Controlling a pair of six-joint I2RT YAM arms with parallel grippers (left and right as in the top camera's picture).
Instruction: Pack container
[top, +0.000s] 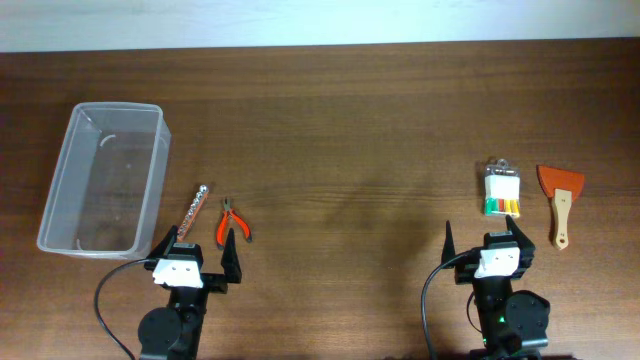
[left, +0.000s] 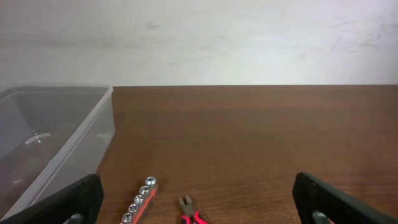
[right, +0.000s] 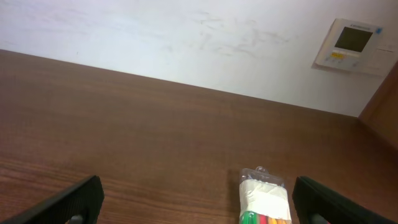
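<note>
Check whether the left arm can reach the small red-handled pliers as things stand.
Probably yes: the small red-handled pliers lie just ahead of the open left claw, with nothing between them; the red socket rail lies apart alongside.

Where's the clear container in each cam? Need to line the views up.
Overhead: the container is at the far left, mid-height, long side running away from the arms.
Left wrist: left side, cut by the left and bottom edges.
Right wrist: not in it.
Shared landmark: the socket rail, just right of the container in overhead and left wrist. The right wrist ties to overhead only through the marker pack.
</note>
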